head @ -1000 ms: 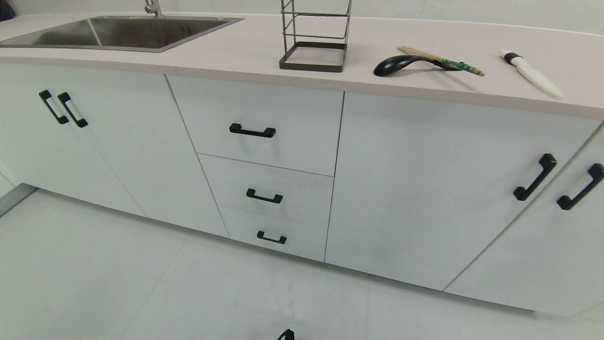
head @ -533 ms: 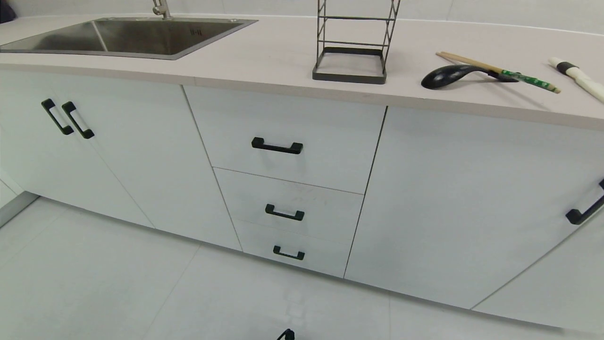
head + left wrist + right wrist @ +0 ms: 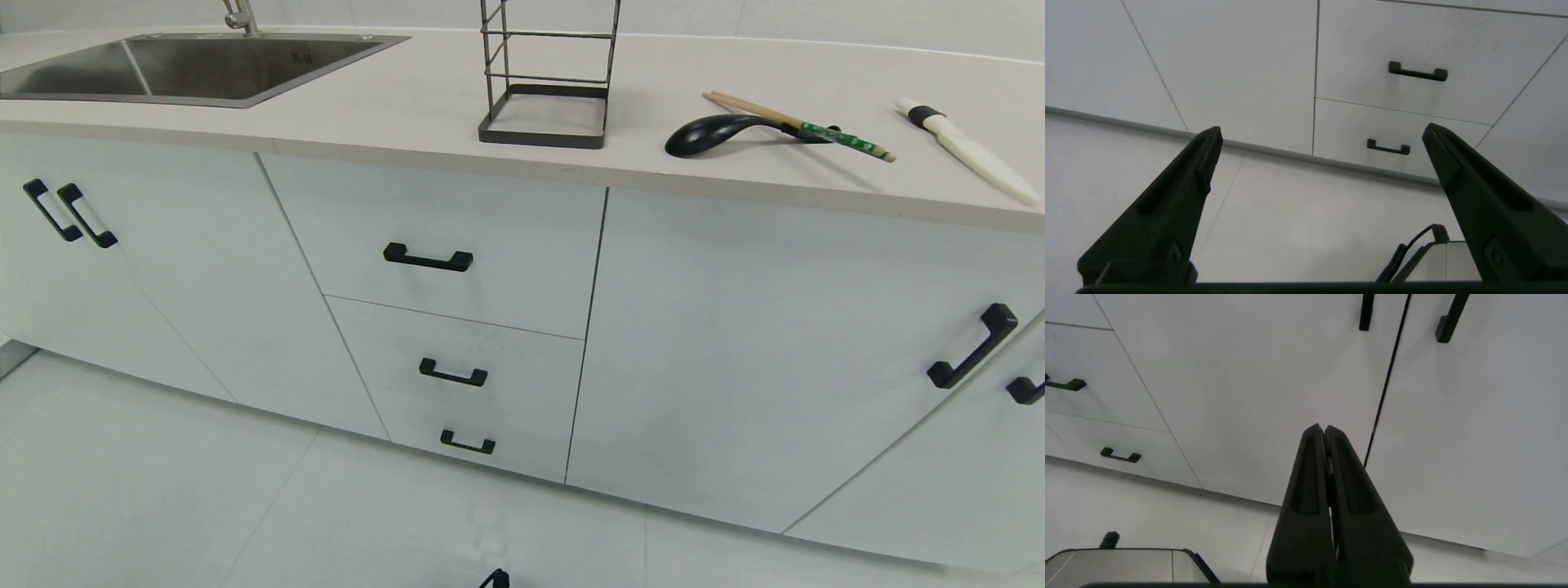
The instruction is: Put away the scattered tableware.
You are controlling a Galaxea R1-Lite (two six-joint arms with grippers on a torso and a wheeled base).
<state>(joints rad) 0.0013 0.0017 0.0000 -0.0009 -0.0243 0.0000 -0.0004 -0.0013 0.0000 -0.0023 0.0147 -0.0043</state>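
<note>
Head view: spoon (image 3: 718,131), chopsticks (image 3: 796,126), knife (image 3: 967,151) loose on counter (image 3: 408,106) right of wire rack (image 3: 545,82), likely destination. Left gripper (image 3: 1323,135) spread, right gripper (image 3: 1325,433) pressed together; both unloaded.

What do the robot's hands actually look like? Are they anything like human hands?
Not really. The left gripper and right gripper look alike: each is just two plain, matte black fingers, long and wedge-shaped, broad at the base and narrowing to a blunt tip.

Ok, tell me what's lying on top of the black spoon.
A pair of chopsticks lies across the handle of the black spoon. The stretch of handle beneath them is covered.
</note>
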